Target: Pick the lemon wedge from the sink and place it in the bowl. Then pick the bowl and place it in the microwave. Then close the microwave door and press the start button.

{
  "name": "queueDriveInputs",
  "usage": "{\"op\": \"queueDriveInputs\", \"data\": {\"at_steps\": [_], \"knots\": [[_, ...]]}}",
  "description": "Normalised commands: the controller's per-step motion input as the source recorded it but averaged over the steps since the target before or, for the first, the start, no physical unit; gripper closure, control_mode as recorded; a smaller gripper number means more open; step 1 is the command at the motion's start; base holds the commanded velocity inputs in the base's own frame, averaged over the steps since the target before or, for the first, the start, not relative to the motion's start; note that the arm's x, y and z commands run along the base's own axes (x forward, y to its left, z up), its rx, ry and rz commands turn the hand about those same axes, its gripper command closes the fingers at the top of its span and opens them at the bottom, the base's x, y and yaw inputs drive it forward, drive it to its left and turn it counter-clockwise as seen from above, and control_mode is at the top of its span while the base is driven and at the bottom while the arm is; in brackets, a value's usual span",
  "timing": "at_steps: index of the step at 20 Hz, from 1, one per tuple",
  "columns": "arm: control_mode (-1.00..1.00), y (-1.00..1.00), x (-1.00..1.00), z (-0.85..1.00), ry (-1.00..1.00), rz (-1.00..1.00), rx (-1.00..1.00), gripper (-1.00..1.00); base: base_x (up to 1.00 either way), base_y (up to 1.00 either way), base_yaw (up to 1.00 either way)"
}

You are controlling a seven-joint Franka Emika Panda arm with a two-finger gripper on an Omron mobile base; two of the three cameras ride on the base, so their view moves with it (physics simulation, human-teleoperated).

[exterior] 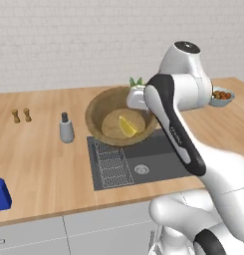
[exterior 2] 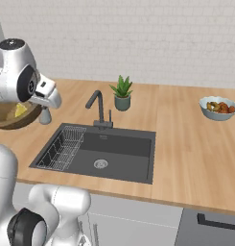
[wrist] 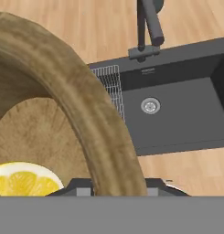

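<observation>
Presently the wooden bowl (exterior: 104, 110) is held up off the counter, tilted, in the centre of the left base view, overlapping the upper left corner of the sink (exterior: 158, 162). The gripper (wrist: 118, 188) is clamped on the bowl's rim: at the bottom of the hand view the thick brown rim runs down between the two dark finger tips, one to either side of it. The lemon wedge (exterior: 127, 126) lies inside the bowl on its flat bottom, toward the right side of it, and shows as a yellow slice at the lower left of the hand view. In the right base view the bowl sits at the left edge of the frame, partly behind the white arm, with the wedge just visible in it. The sink's dark basin holds a wire rack (exterior 2: 62, 148) on its left side and a round steel drain (exterior 2: 100, 164) near the middle; the dark faucet (exterior 2: 98, 109) stands at its far edge. A small potted plant (exterior 2: 121, 93) stands behind the faucet. A grey-blue bowl of fruit (exterior 2: 218, 108) rests on the counter at the right of that view. A grey shaker (exterior: 66, 128) stands left of the bowl, two small brown shakers (exterior: 21, 115) farther left, and a blue container (exterior: 1, 193) at the lower left edge.
</observation>
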Motion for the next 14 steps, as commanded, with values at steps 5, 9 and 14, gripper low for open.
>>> {"op": "queueDriveInputs", "data": {"at_steps": [5,9,14], "knots": [[-1.0,-0.72,-0.12,0.11,-0.02,-0.36,0.09,1.0,0.0,0.0,0.0],[-1.0,-0.42,-0.29,0.19,0.0,-0.38,0.09,1.0,0.0,0.0,0.0],[-1.0,-0.12,-0.33,0.07,0.02,-0.37,0.04,1.0,0.0,0.0,0.0]]}}
